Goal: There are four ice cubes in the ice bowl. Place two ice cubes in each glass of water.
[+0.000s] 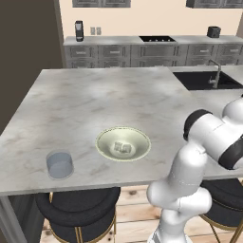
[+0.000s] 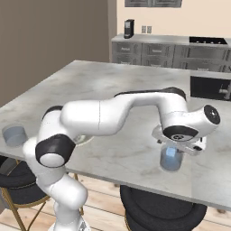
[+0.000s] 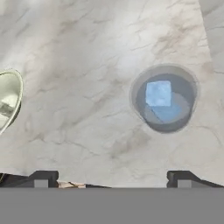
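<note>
The gripper [image 2: 182,145] hangs right above one glass of water [image 2: 171,159] that stands near the front edge of the surface [image 1: 95,95]. Its jaws are wide apart and hold nothing. In the hand view, light blue ice [image 3: 159,97] sits inside that glass; it may be two cubes, one on top of the other, but I cannot tell for sure. The ice bowl [image 1: 103,137] sits near the middle of the front edge, and two ice cubes [image 1: 122,147] lie in it, close together. The other glass [image 1: 60,164] stands by the front edge too, well apart from the first one, and it looks empty of ice.

I think the cubes are tiny, light, hard and very slippery. They could pop out of a squeeze. It seems best to pinch one cube on two flat sides, right at its middle, and gently. The glasses look easy to tip, so the ice should be let go low inside the rim.
</note>
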